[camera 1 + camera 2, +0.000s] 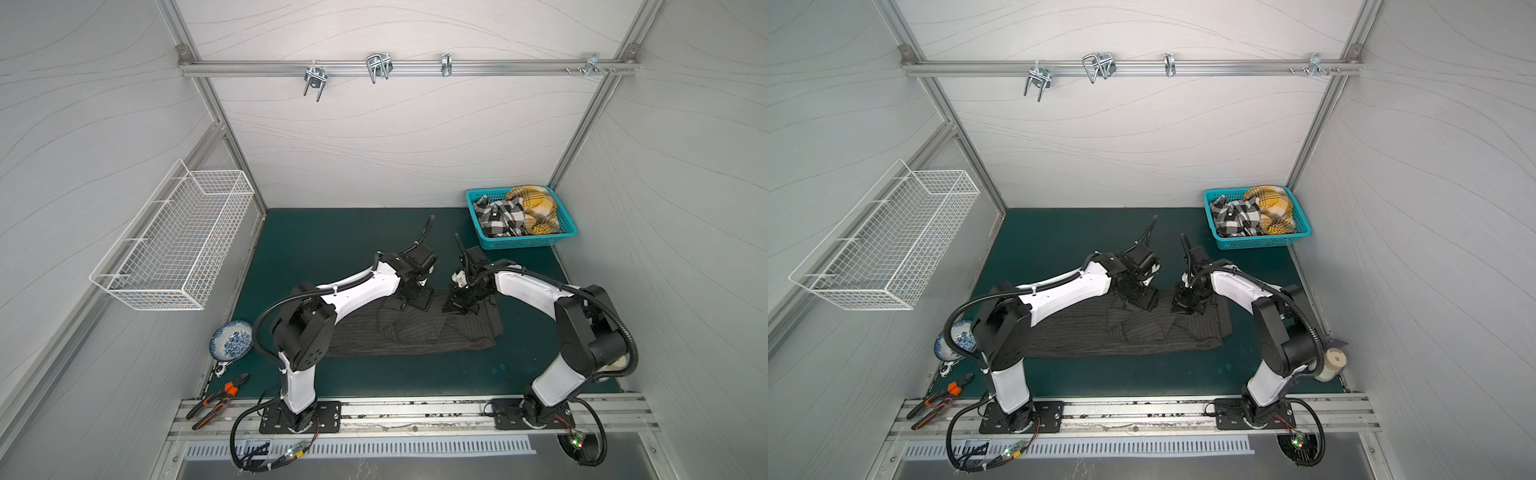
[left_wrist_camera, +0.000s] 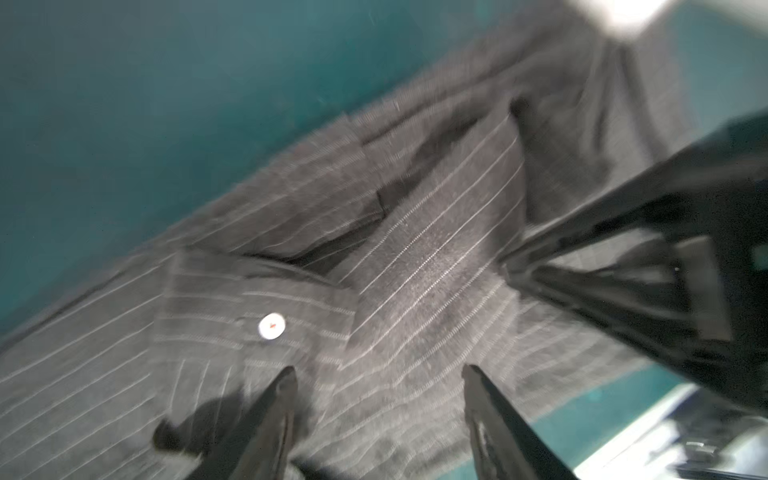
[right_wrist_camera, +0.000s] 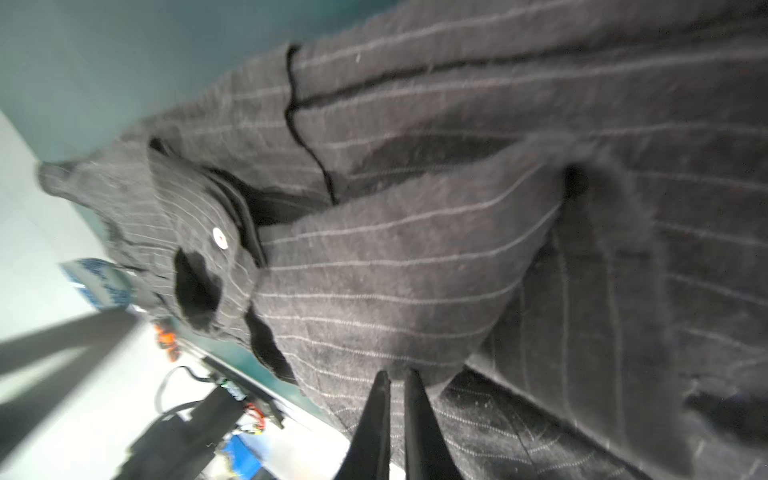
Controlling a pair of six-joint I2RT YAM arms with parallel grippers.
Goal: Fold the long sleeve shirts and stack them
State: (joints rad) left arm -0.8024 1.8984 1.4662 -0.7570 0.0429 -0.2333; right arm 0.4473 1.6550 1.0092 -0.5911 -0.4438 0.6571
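Note:
A dark charcoal pinstriped shirt lies crumpled on the green mat, a sleeve folded across it. My left gripper hangs open just above the shirt's far edge, next to a pale button, with nothing between its fingers. To its right, my right gripper is nearly closed just above the same shirt, holding nothing. The black-and-white plaid shirt and the yellow plaid shirt lie bunched in a teal basket at the back right.
A white wire basket hangs on the left wall. A blue-and-white bowl and orange-handled pliers lie at the mat's front left. Metal hooks hang from the rear rail. A cream cylinder sits at the right edge.

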